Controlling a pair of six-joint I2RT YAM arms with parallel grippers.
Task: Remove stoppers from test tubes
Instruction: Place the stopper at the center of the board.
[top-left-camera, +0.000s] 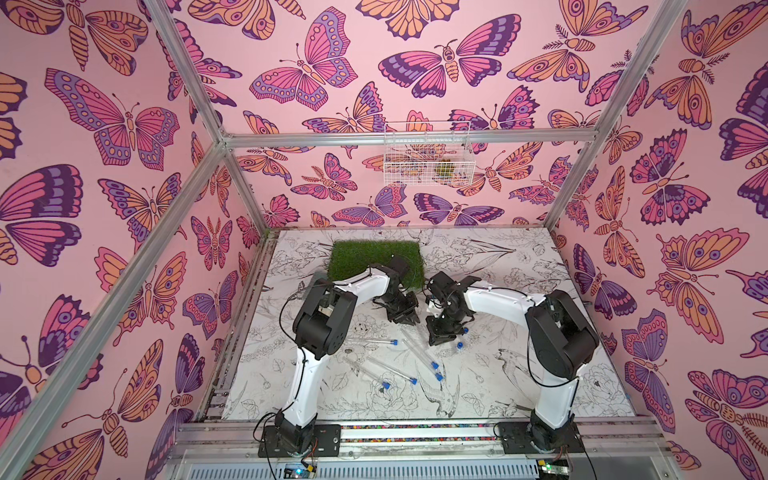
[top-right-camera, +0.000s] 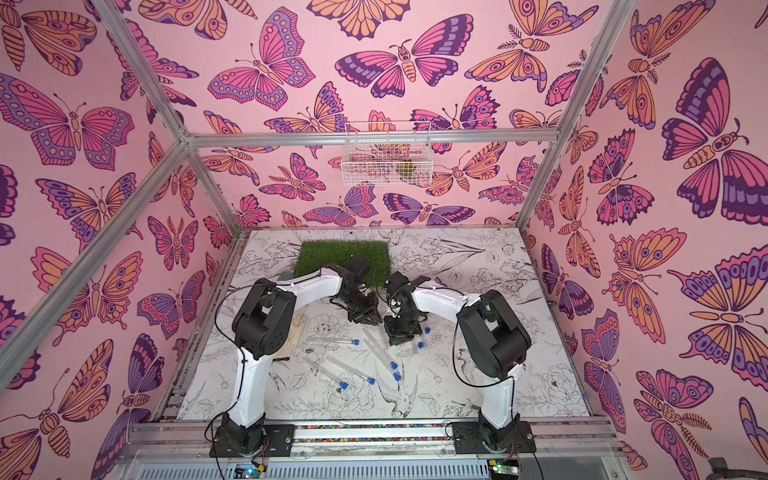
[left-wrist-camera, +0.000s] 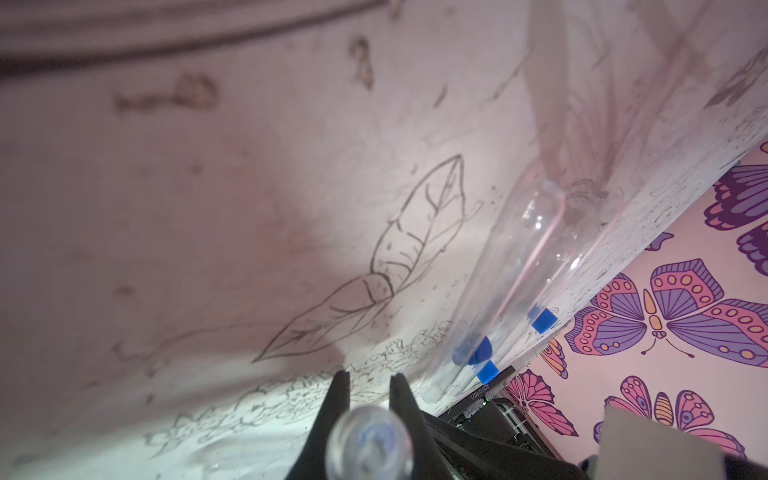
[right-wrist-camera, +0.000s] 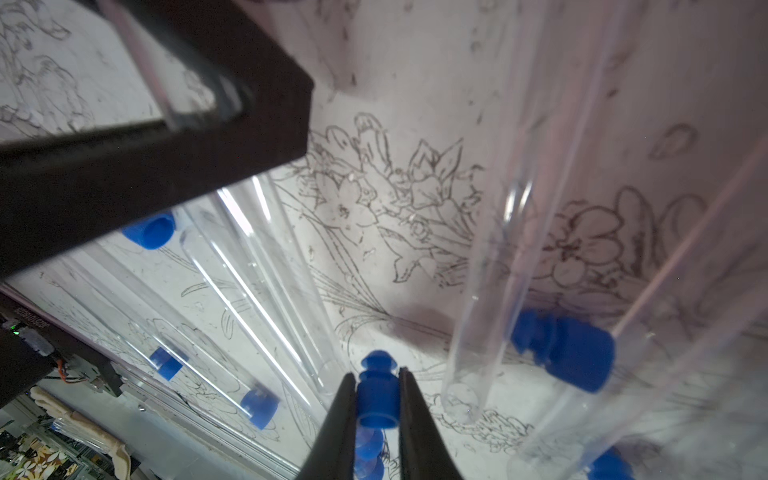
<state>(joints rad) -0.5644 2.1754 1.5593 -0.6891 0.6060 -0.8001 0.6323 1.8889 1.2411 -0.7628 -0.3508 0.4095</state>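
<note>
The right claw (right-wrist-camera: 377, 374) pinches a blue stopper (right-wrist-camera: 378, 401) tight between its narrowed jaws, free of any tube, low over the tabletop (top-left-camera: 519, 374). The left claw (left-wrist-camera: 370, 376), close beside it near the middle of the tabletop, is clamped on a clear tube (left-wrist-camera: 370, 446). Several capped tubes (top-left-camera: 419, 353) lie scattered nearby, and two loose stoppers (top-left-camera: 460, 345) sit by the right claw.
</note>
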